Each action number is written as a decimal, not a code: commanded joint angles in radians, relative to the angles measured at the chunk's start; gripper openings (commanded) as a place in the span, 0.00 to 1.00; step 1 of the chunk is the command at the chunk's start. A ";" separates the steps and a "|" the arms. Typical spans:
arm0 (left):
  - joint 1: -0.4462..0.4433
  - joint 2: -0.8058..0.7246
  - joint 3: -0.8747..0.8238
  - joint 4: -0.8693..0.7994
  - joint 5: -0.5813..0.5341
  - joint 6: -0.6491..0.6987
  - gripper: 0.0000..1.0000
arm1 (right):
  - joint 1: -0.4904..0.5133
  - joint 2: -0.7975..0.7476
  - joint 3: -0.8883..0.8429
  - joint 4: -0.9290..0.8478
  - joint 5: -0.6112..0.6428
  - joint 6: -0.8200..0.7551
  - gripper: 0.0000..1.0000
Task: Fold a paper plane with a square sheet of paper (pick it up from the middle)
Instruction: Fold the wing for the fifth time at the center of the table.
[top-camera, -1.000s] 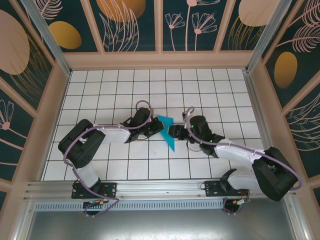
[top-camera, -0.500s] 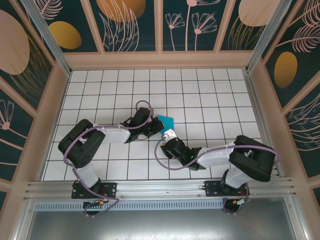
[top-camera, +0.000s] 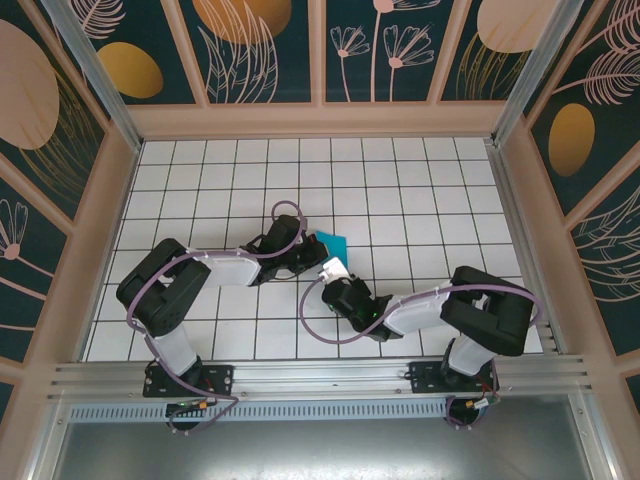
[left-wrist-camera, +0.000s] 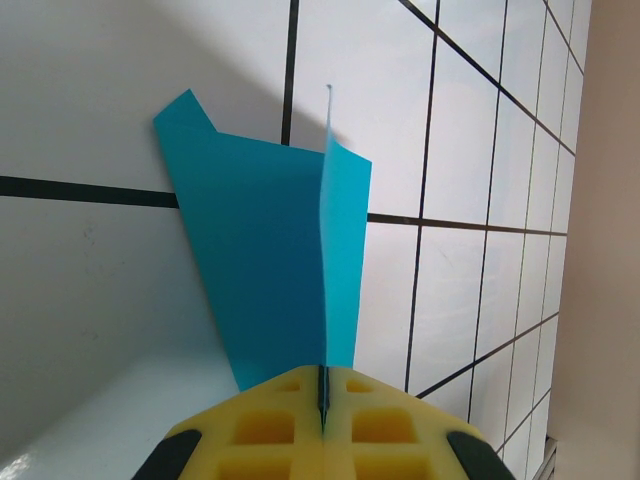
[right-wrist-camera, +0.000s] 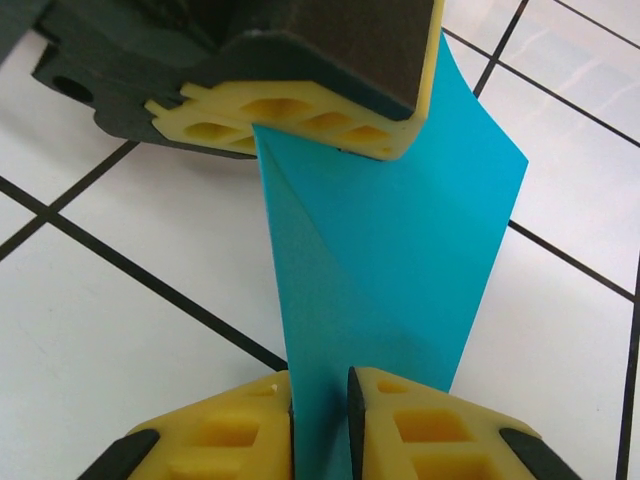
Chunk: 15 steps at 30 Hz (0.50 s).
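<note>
The white tiled worktop with its black grid lines lies inside dark teal wall panels painted with pale flowers. Near its middle, both arms meet at the teal-blue sheet of thin paper.

What you see changed is on the right side. A second ago the right arm reached the paper from the right. Now it is bent round and comes to the paper from the near side, and the right tool has narrowed. Its two yellow pads stand a little apart, with the lower edge of the paper between them. They do not look to pinch it yet. The left tool has not moved, and its pads are pressed together on the paper's edge.

For the task, I judge this as a second grip being prepared, so that the next crease can be pulled or pressed.

The paper lies mostly flat on the tiles, with only a flap standing up at the left tool. It is already folded: from the left wrist you see one flat panel and one thin flap standing on edge. From the right wrist it is a smooth narrow wedge with a diagonal crease, and it has no tears.
</note>
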 joint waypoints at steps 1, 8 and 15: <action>0.008 -0.016 -0.010 0.019 0.003 -0.008 0.03 | 0.008 0.024 0.023 0.007 0.036 0.007 0.22; 0.008 -0.019 -0.010 0.014 0.001 -0.007 0.03 | 0.008 0.035 0.029 0.001 0.046 0.013 0.16; 0.008 -0.020 -0.006 -0.003 -0.010 -0.005 0.05 | 0.008 0.032 0.033 -0.006 0.039 0.023 0.17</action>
